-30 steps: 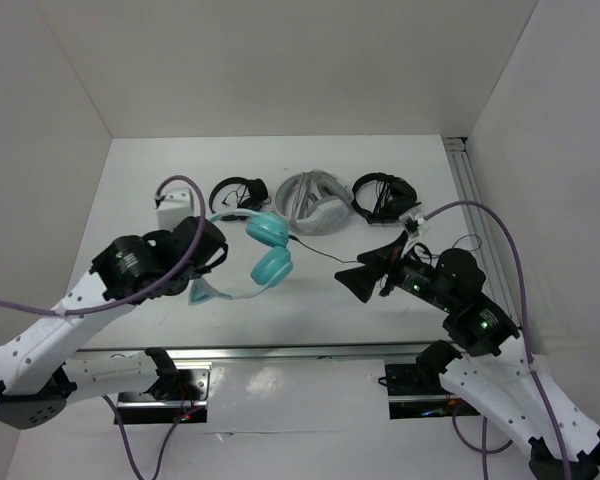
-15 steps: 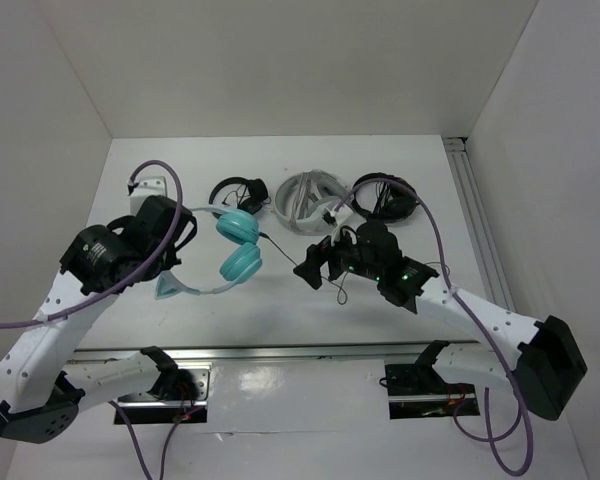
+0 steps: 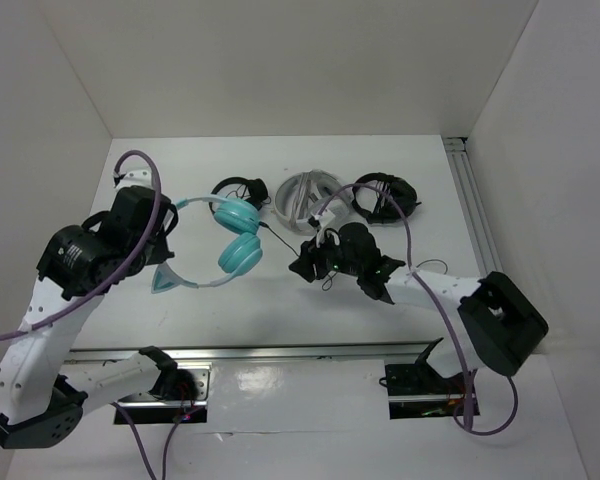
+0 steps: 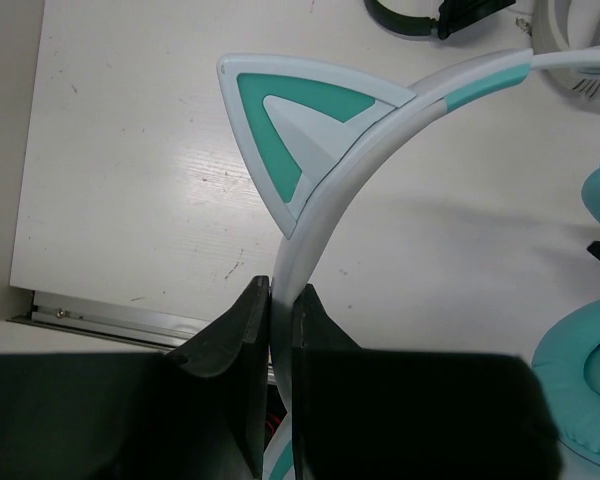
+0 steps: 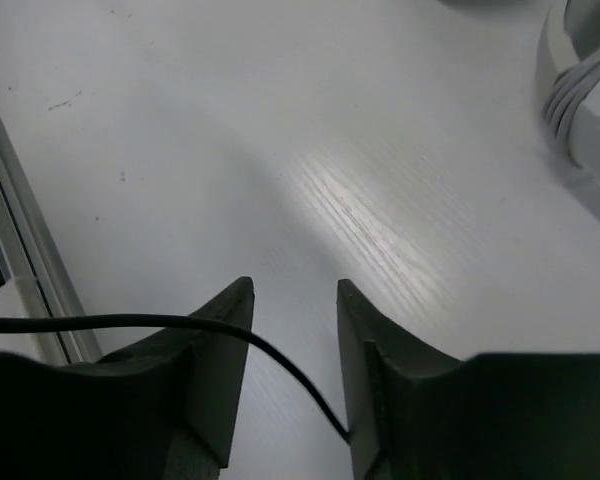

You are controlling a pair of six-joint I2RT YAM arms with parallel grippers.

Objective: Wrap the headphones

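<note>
The desk (image 3: 280, 305) is carrying the other headsets here, and the teal headphones (image 3: 239, 254) are being held up off it by the left jaws. Those jaws are clamping flat on the pale headband (image 4: 350, 190) just below one cat ear (image 4: 295, 120), and the ear cups (image 4: 580, 400) are hanging ahead and to their right. The right jaws are standing partly open, low over the desk. The thin black cable (image 5: 130, 322) is running in from their left, crossing the gap and meeting the inner face of the right-hand finger (image 5: 355, 360); nothing is being pinched yet. The step in hand is looking like taking hold of the cable so that it can be wound around the headphones. Doing it well is probably meaning closing squarely, so the cable is seating deep between the pads rather than slipping off the tips. It also means bracing the band with the left jaws and drawing in slack gently, since so thin a cable is likely sliding or kinking easily. The white-grey headset (image 5: 590, 100), ahead and right of the right jaws, is worth steering clear of.
</note>
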